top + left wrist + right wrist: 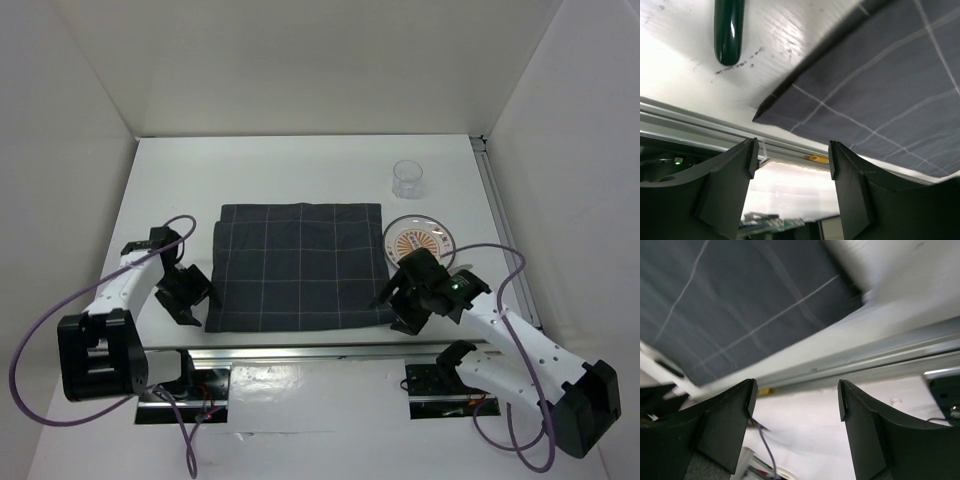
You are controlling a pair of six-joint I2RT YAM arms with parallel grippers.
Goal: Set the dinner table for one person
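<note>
The white dinner table [300, 170] carries a dark grey checked placemat [300, 265] at its middle. My left gripper [190, 295] hovers open at the mat's near left corner, with nothing between its fingers. In the left wrist view the left gripper [792, 150] stands inside the table's edge rail, below the placemat [875, 95] corner. My right gripper [400, 300] is open and empty at the mat's near right corner. The right wrist view shows the right gripper [797, 390] inside the rail, with the placemat [740, 300] above it.
A clear glass [407, 178] stands at the back right. A small plate [420, 237] with an orange pattern lies right of the mat, just behind my right gripper. A dark green rounded handle [728, 32] lies on the table left of the mat. White walls enclose the table.
</note>
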